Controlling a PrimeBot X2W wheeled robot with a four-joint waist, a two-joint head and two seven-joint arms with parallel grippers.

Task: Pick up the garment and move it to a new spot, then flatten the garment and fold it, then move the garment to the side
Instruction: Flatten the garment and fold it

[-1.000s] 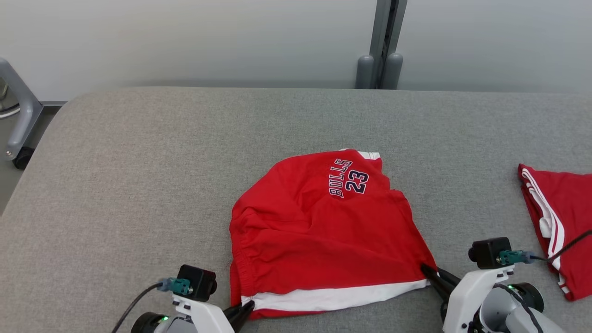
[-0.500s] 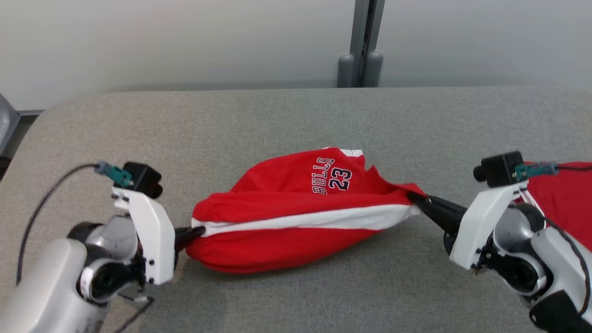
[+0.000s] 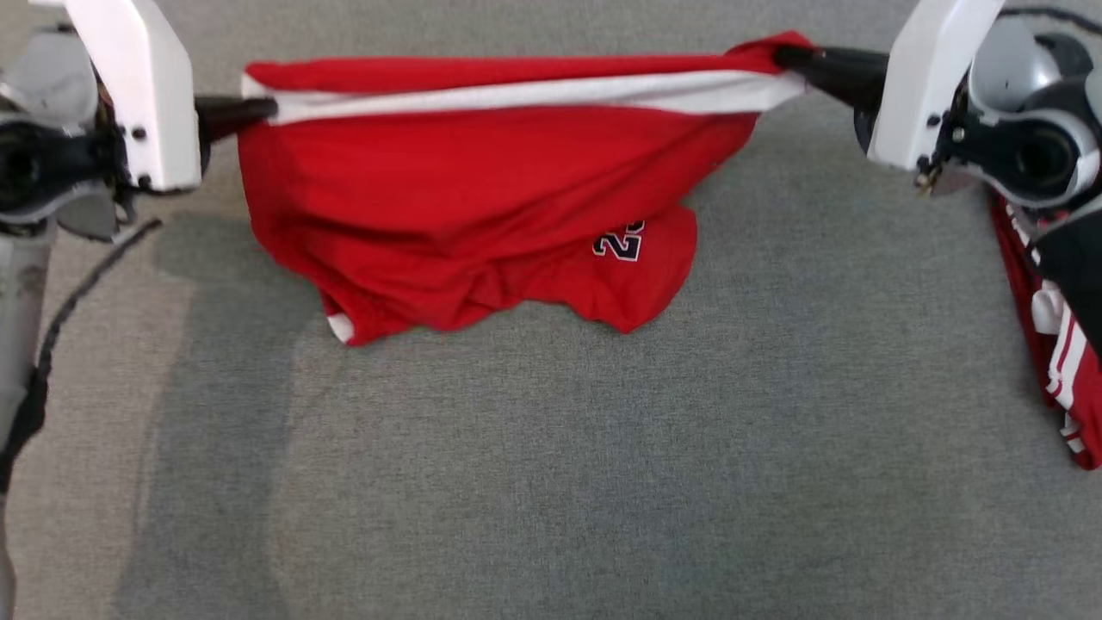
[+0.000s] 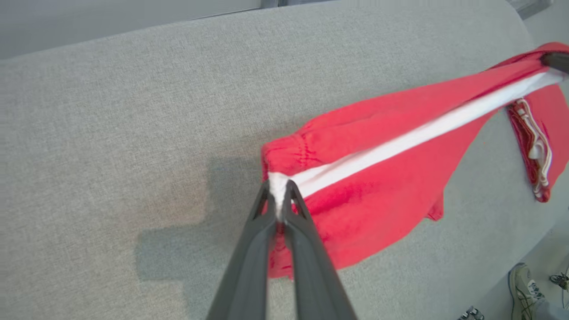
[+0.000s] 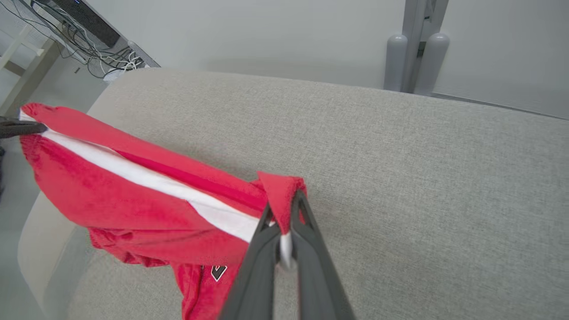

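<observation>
The garment (image 3: 482, 181) is a pair of red shorts with a white side stripe and dark printed numbers. It hangs stretched between both grippers above the grey padded table (image 3: 551, 448), its lower folds drooping toward the surface. My left gripper (image 3: 258, 108) is shut on the garment's left end (image 4: 279, 186), pinching the white stripe. My right gripper (image 3: 788, 56) is shut on the right end (image 5: 282, 195), where red cloth bunches over the fingertips. The stripe runs taut from one gripper to the other.
A second red garment with white stripes (image 3: 1055, 344) lies at the table's right edge, also seen as the striped garment (image 4: 535, 146). A grey post (image 5: 415, 44) stands behind the table against the wall. A shoe (image 4: 524, 284) shows on the floor. Cables (image 5: 84, 40) lie beyond the far corner.
Both grippers have lifted the garment off the table and pulled it taut between them. The camera has tilted down, so the back wall has left the picture.
</observation>
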